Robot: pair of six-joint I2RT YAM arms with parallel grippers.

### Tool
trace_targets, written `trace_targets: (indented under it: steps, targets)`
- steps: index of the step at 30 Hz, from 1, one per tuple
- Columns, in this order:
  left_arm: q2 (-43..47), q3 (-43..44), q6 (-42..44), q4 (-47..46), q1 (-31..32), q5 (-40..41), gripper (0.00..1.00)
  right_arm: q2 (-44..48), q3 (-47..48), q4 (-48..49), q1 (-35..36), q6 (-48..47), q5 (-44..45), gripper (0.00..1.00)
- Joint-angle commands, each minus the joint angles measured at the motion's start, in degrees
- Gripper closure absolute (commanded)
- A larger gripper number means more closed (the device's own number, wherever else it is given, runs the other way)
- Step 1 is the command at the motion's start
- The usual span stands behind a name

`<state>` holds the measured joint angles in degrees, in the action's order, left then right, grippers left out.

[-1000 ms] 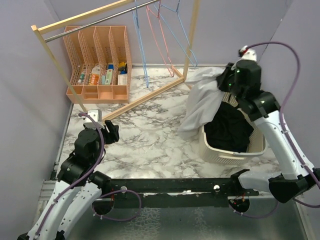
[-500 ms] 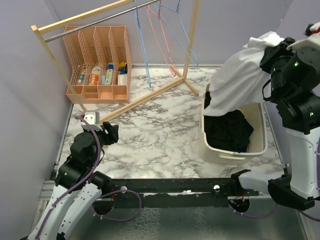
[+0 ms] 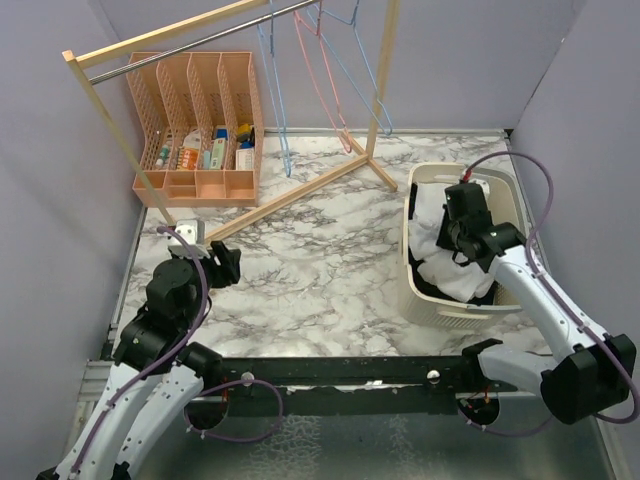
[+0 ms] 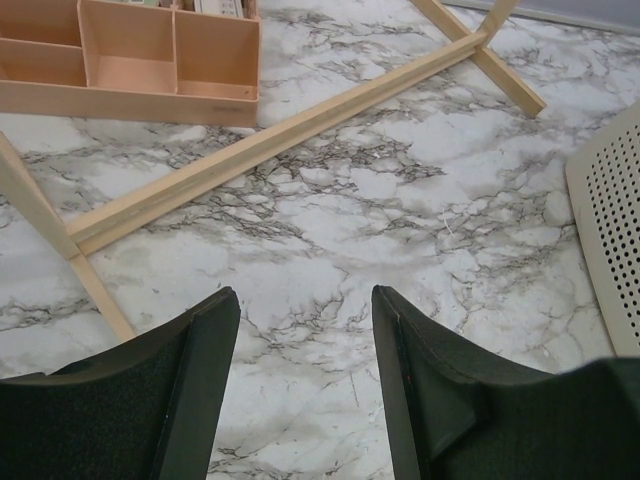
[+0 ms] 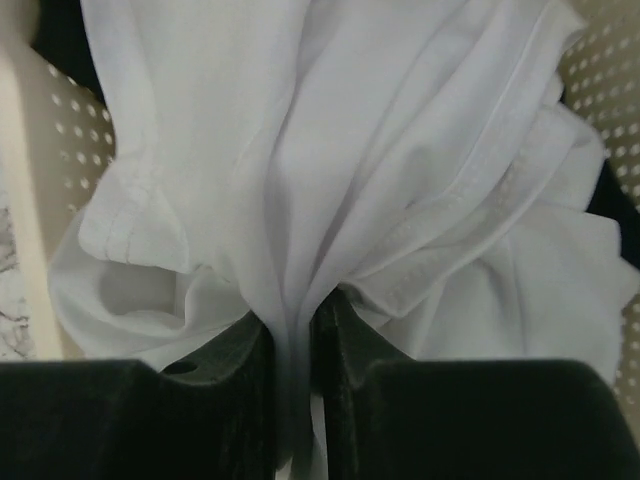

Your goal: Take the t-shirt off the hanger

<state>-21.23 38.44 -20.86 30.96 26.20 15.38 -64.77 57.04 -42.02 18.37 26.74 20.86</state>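
Top view: finds the white t-shirt bunched inside the basket at the table's right edge, clear of the hangers along the far edge, with the right gripper sunk into it.

Left wrist view: shows the left gripper spread and empty above bare marble near the left edge.

Right wrist view: shows the right gripper pinched tight on a gathered fold of the t-shirt. Looks light, limp and prone to sag or slide. Best taken at a thick hem or seam.
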Motion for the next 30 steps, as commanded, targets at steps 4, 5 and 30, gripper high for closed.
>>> trace_targets:
  steps: [4,5,30]
  targets:
    - [-2.42,-0.56,0.95,-2.09,-0.27,-3.11,0.40,-4.80,-4.35,1.83,-0.03,6.79,-6.20,0.49]
    - [-2.51,-0.55,0.99,-2.07,-0.27,-3.22,0.39,-5.59,-2.83,0.07,-0.03,7.28,-5.08,0.48]
    - [-5.97,-0.73,1.76,-3.14,-0.26,-6.40,0.18,14.64,1.05,21.02,0.00,-5.93,-44.29,0.00]
